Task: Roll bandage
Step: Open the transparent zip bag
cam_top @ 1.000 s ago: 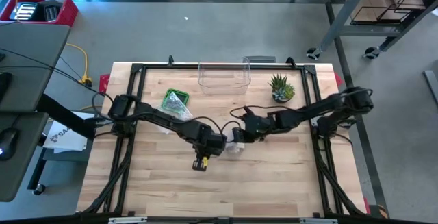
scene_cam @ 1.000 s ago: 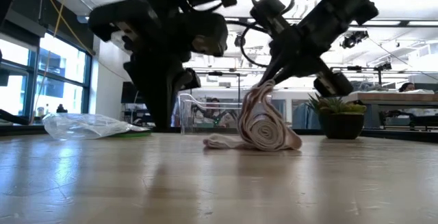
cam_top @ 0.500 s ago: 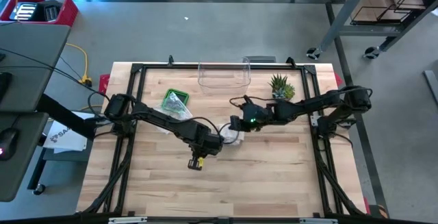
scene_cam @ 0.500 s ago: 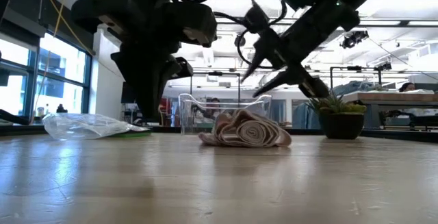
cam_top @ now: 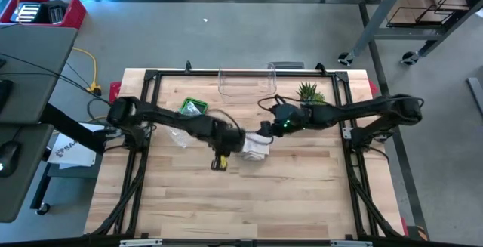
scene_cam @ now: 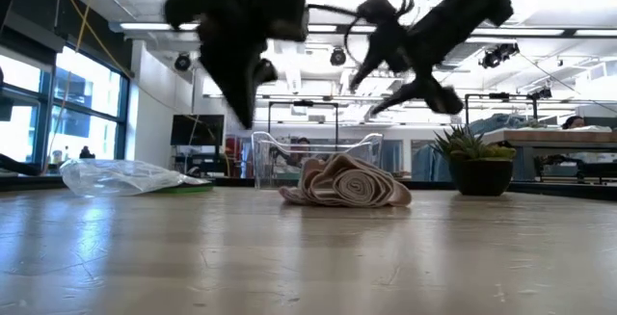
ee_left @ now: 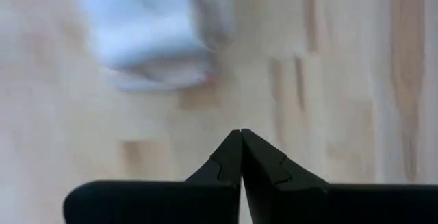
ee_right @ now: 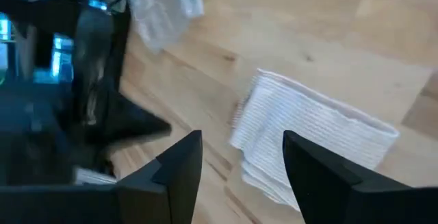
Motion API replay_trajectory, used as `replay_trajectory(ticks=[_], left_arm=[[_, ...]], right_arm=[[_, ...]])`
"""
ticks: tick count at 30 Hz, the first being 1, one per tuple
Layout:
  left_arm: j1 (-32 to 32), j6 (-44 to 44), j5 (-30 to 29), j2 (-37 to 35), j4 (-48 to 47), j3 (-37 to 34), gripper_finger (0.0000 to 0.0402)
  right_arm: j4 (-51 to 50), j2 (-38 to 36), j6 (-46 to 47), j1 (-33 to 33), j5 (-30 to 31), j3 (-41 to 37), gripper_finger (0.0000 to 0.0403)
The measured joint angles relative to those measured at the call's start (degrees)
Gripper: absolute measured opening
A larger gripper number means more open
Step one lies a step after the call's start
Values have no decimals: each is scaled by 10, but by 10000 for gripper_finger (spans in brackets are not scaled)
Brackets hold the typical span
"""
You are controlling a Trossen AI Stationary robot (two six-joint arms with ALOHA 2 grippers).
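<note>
Right pincer (ee_right: 236, 152) parted, empty, above bandage (ee_right: 311, 142)

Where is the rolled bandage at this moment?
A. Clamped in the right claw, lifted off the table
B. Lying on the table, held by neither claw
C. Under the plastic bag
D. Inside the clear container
B: the low view shows the rolled bandage resting on the table, with the right claw open above it and the left claw shut on nothing, clear of it.
</note>
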Motion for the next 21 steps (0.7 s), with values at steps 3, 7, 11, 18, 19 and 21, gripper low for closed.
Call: replay_trajectory(ticks=[3,7,11,18,19,21], left_arm=[[33,-9,-16,-48,-23,-1,0],[69,-27,-57,-91,-41,-2,0],[95,-47,-77,-137,-32,-10,0],[117,-133,-60,-193,-21,-122,0],[123,-142,-47,-195,-24,-135,0],[140,-153,-22,-195,-23,-149,2]], right_arm=[[-94,-43,-38,3,17,-5,193],[-193,-91,-44,13,56,-4,193],[-302,-122,-44,27,95,-4,193],[-296,-149,-37,44,80,-45,193],[-275,-152,-30,45,68,-60,193],[-215,-157,-10,45,40,-93,193]])
